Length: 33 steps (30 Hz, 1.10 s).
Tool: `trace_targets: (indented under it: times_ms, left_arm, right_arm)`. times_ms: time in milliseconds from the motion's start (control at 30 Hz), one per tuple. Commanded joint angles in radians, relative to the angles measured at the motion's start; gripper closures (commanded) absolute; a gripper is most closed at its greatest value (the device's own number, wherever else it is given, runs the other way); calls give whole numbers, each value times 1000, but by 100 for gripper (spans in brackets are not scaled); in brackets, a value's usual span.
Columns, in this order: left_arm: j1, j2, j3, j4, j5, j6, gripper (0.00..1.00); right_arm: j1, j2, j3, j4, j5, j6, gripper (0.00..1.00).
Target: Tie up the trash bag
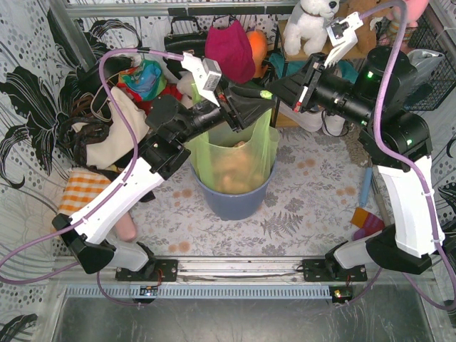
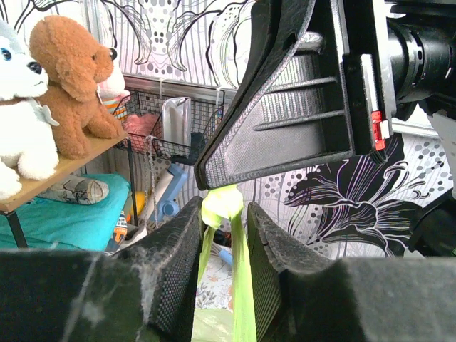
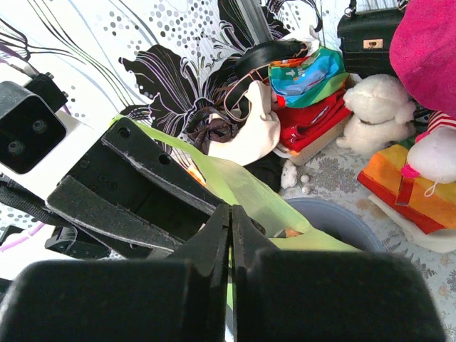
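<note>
The trash bag (image 1: 228,153), thin light-green plastic with brown paper showing through, sits in a blue-grey bin (image 1: 235,203) at the table's centre. Both grippers meet above its right rim. My right gripper (image 1: 274,91) is shut on a pulled-up strip of the bag, and green film shows in the seam of its closed jaws (image 3: 230,208). My left gripper (image 1: 255,107) is just below it. Its jaws (image 2: 224,206) stand apart, with the green strip (image 2: 242,285) hanging loosely between them. The right gripper's fingers (image 2: 285,128) pinch the strip's top.
Clutter lines the back: a white plush dog (image 1: 310,25), a magenta hat (image 1: 229,46), a black handbag (image 3: 370,35), folded clothes (image 1: 146,78). An orange checked cloth (image 1: 82,189) lies at the left. A wire basket (image 1: 434,64) and a blue stick (image 1: 365,185) are at the right.
</note>
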Motion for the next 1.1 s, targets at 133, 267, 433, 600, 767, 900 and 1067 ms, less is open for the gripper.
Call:
trace_targets:
  times_ms: [133,267,433,600,767,900,1067]
  left_arm:
    - [5,8,46,33,1,-4,66]
    - [5,16,48,34,3,-8,76]
    - [5,22,48,40,10,-11,98]
    - [5,8,21,58,50,1,100]
    - [5,-35,-38,112,108,-1,100]
    - [6,-59,-70,107,149,0,100]
    - [5,-89,-99,100,206,-7,100]
  right_arm:
    - [0,0,9,30,-27,7,100]
    - [1,-6,5,33,-26,4,100]
    - [1,-14,-4,34,-23,3,100]
    - [0,-20,-10,64,-26,-10,95]
    - [0,-10,-10,142,-61,-81,62]
    - [0,40,33,197,-143,-140,53]
    - [1,118,94,282,-362,-212,42]
